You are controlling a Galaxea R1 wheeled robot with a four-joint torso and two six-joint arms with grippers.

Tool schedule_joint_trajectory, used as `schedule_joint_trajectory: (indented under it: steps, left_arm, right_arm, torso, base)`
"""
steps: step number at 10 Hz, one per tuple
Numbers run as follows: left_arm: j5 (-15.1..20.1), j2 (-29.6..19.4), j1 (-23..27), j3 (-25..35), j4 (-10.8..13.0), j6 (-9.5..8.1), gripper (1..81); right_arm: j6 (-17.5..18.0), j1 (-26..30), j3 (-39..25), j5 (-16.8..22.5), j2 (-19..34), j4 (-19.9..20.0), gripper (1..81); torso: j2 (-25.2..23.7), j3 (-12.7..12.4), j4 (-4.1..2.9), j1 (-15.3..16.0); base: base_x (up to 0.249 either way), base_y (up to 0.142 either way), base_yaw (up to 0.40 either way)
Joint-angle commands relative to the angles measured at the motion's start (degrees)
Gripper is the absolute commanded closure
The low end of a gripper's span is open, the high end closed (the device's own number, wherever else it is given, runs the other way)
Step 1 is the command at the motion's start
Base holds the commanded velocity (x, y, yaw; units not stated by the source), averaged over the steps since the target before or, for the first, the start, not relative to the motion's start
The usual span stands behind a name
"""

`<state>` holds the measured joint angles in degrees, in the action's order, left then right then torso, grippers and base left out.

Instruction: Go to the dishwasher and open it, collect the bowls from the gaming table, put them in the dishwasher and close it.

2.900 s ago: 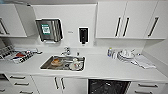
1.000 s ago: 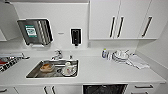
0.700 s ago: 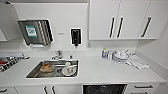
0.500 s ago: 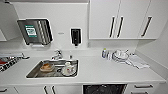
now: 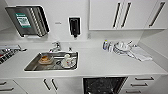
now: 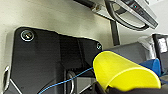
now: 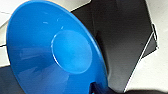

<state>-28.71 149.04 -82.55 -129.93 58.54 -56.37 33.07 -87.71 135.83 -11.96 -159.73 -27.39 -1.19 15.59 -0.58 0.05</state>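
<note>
Currently, you face a white counter (image 5: pixel 100 62). Dishwasher (image 5: pixel 103 85): open dark cavity under the counter edge, long axis across your view, between white drawers (image 5: pixel 140 83) and cupboard doors (image 5: pixel 50 85).

Yellow bowl (image 6: pixel 120 72): smooth plastic, tilted on its side in the left wrist view, rim low by the camera; whether the left end effector is clamped on it, you cannot tell.

Blue bowl (image 7: pixel 55 52): glossy, round, flat-based, tilted with its open inside to the right wrist camera; the right end effector's grip likewise cannot be told.

Steel sink (image 5: pixel 53 61): dishes inside.
</note>
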Motion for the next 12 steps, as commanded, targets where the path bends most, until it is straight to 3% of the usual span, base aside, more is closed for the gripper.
schedule_joint_trajectory:
  steps: [1,2,3,6,8,10,11,12]
  left_arm:
    - [21.5,-8.0,10.5,25.7,1.9,-0.58,81.1]
    - [26.2,-11.1,13.7,34.0,1.6,-0.58,81.1]
    - [29.8,-14.1,16.9,41.1,1.2,-0.67,81.1]
    - [41.0,-18.9,25.2,55.6,1.1,-1.02,81.1]
    - [48.4,-18.8,30.5,60.8,1.1,-3.47,81.1]
    - [52.3,-19.0,37.0,63.8,1.1,-7.17,81.1]
    - [55.8,-18.5,40.7,65.3,0.8,-8.93,81.1]
    - [59.3,-17.4,44.3,66.0,-0.8,-9.29,81.1]
  right_arm:
    - [-0.5,0.9,-2.4,2.0,-0.1,-2.0,81.1]
    - [-0.5,0.9,-2.4,2.0,0.0,-2.0,81.1]
    - [-0.5,1.0,-2.4,2.0,0.0,-2.0,81.1]
    - [-0.5,1.1,-2.3,2.0,-0.1,-2.0,81.1]
    - [-0.5,1.1,-2.3,1.9,0.0,-2.0,81.1]
    - [-0.4,1.2,-2.4,0.8,0.2,-1.7,81.1]
    - [-0.3,1.3,-2.5,0.8,0.4,-1.7,81.1]
    - [-0.3,1.5,-2.6,0.8,0.4,-1.8,81.1]
  torso:
    - [0.0,5.3,0.00,0.0]
    - [0.0,1.7,0.00,0.0]
    - [0.0,3.1,0.00,0.0]
    - [0.1,3.9,0.00,0.1]
    - [0.1,3.9,0.00,0.1]
    - [0.1,3.9,0.00,0.1]
    - [0.1,7.3,0.00,0.1]
    - [0.1,9.6,0.00,0.1]
  base:
    - [0.000,0.000,0.000]
    - [0.000,0.000,0.000]
    - [0.000,0.000,0.000]
    - [0.000,0.000,0.000]
    - [0.000,0.000,0.000]
    - [0.000,0.000,0.000]
    - [0.000,0.000,0.000]
    - [0.000,0.000,0.000]
